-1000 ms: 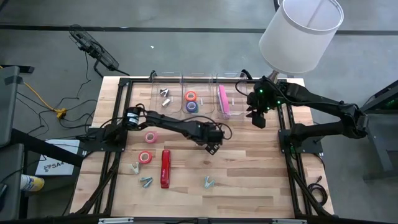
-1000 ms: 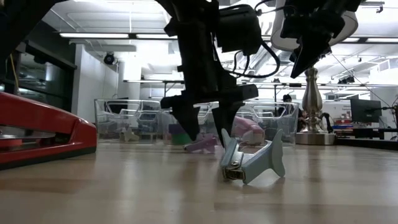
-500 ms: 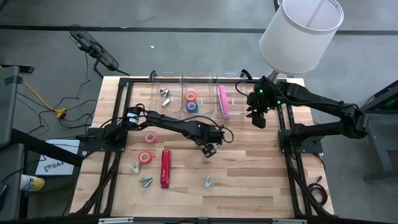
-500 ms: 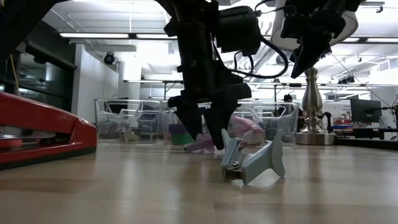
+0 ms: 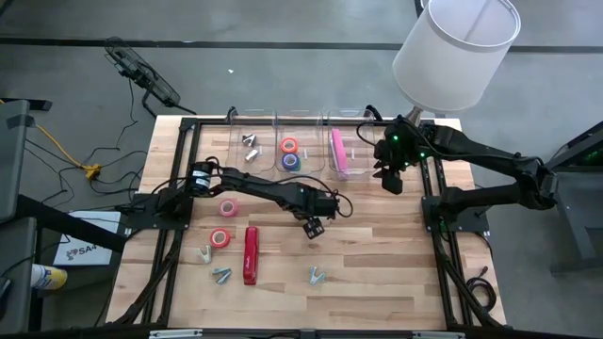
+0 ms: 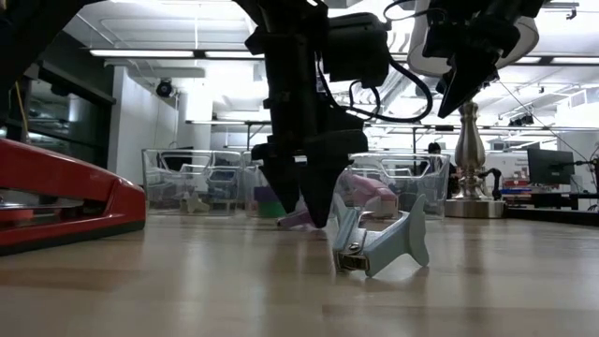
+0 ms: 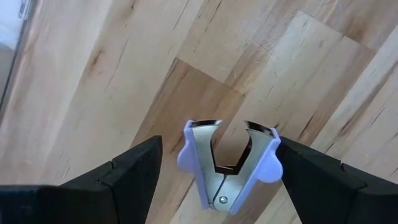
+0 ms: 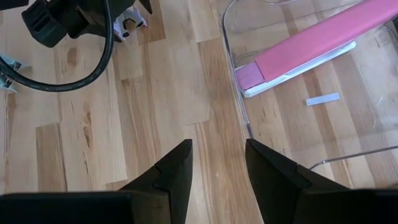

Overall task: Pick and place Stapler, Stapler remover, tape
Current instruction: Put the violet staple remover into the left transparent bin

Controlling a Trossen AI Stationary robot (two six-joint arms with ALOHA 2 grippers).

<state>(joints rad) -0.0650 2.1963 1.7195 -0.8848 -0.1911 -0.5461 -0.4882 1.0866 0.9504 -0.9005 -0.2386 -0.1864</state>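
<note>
Hovering over mid-table, the left gripper (image 5: 314,227) is spreading its fingers around a lilac-handled metal staple remover (image 7: 229,165) lying on the wood, a detail the overhead camera is hiding. The right gripper (image 5: 390,179), fingers parted and empty, is waiting beside the clear bin holding a pink stapler (image 8: 314,47).

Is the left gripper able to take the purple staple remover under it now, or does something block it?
Probably yes. The left gripper is open, its fingers on either side of the purple staple remover, with only bare table around it.
</note>
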